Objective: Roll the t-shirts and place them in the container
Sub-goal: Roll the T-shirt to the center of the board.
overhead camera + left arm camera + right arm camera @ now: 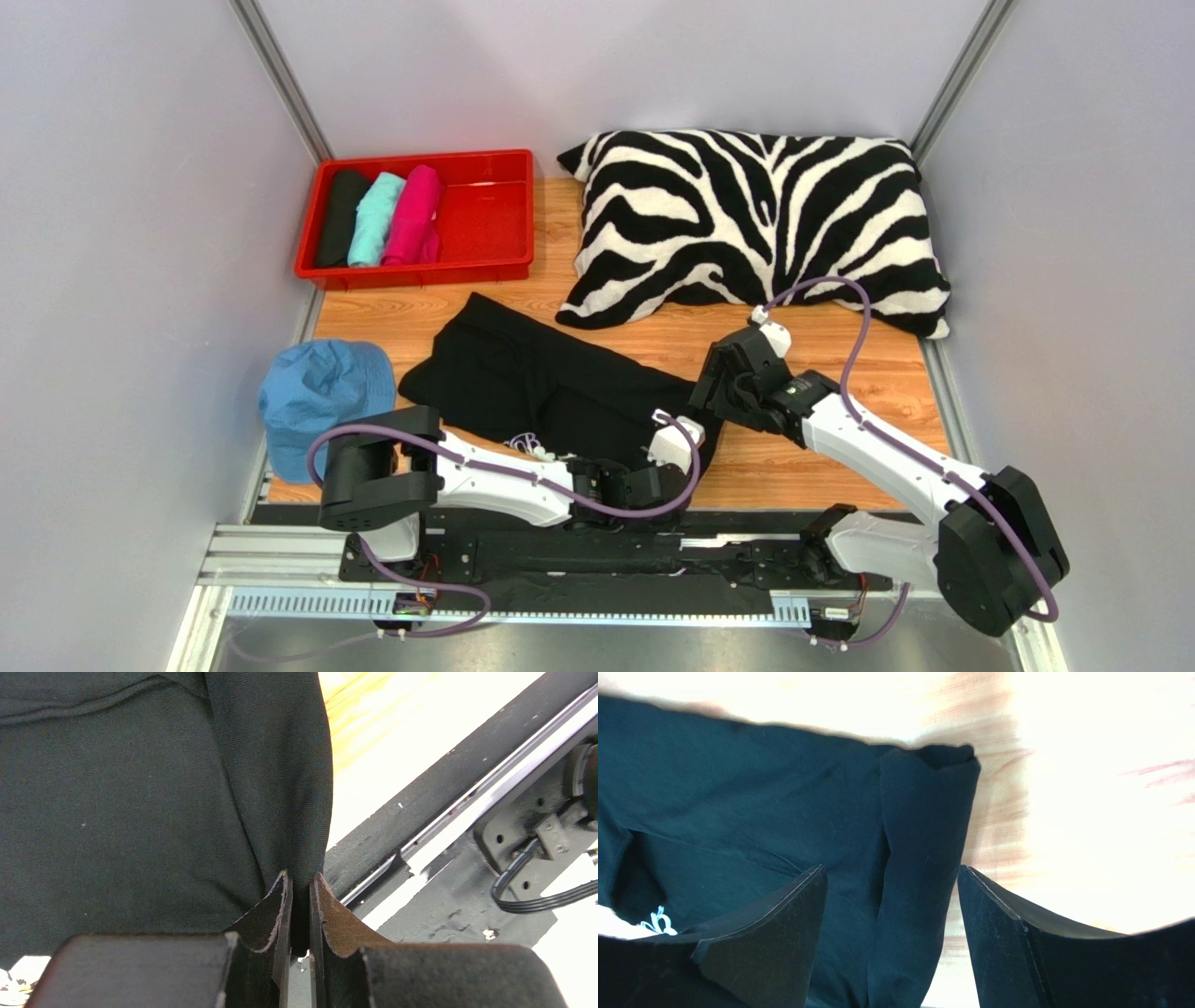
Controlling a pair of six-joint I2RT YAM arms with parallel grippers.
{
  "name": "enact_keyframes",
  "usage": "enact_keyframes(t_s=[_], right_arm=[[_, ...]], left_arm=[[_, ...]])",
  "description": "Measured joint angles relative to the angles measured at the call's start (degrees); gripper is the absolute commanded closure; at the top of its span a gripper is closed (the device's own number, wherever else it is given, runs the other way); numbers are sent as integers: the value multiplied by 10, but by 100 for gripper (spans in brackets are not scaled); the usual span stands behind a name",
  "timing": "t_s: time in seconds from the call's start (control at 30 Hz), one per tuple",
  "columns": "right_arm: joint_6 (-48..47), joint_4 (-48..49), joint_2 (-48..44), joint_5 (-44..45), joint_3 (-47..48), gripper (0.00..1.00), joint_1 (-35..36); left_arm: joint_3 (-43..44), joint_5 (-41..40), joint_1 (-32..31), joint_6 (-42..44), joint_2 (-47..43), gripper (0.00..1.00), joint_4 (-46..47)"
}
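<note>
Our left end effector (300, 879) pinches the near hem of the black t-shirt (540, 375) at 6 o'clock; our right end effector (892, 875) hangs open over its folded 4 o'clock edge. We judge the shirt's long axis runs 10-to-4 (left arm nearer), with bare counter (772, 483) toward 3 o'clock.

White-shelled arm links (484, 493) join blocky black joint housings (372, 483); purple cables (866, 315) loop behind black, wedge-shaped fingers (766, 945) with brown-faced pads (340, 920).

Zebra pillow (758, 224), red tray (484, 217), blue hat (320, 399)
</note>
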Motion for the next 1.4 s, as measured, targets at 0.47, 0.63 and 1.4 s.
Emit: enact_keyframes(t_s=[0.47, 0.63, 1.4], right_arm=[[-21, 78, -21, -8, -52, 30, -30], [-33, 88, 22, -7, -52, 33, -38], [-83, -59, 175, 35, 105, 88, -53]], left_arm=[[-28, 34, 15, -31, -20, 100, 26], [-28, 37, 16, -34, -21, 100, 26], [-90, 63, 31, -43, -59, 100, 100]])
